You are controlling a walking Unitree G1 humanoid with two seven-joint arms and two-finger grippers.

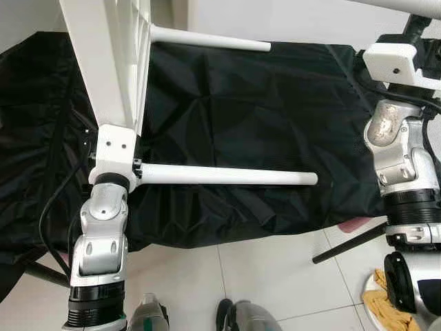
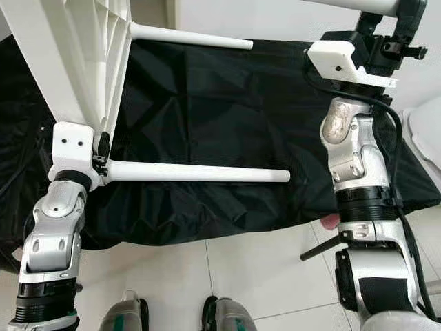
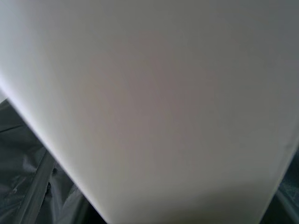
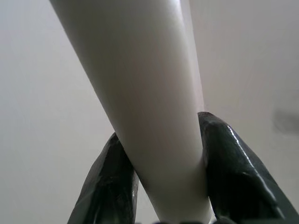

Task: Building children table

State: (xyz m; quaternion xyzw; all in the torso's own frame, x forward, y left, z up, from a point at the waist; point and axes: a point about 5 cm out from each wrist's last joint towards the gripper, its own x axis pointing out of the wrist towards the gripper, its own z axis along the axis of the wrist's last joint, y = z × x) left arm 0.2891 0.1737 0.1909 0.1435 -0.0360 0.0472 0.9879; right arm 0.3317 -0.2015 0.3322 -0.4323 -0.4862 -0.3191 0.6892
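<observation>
right claw (image 4: 161,186) clamped on white leg (image 4: 140,93) | left claw unclear | black cloth (image 1: 262,124) beneath

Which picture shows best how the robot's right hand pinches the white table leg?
The right wrist view: the right gripper has its two black jaws pressed on either side of the white leg, close up. The right eye view shows that leg at the top edge, with the wrist below. The left wrist view gives a blurred white surface.

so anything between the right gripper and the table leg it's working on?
No. In the right wrist view the right gripper's two black fingers sit directly against either side of the white table leg, with nothing visible between them. The left gripper is up by the white tabletop; its fingers are hidden.
</observation>
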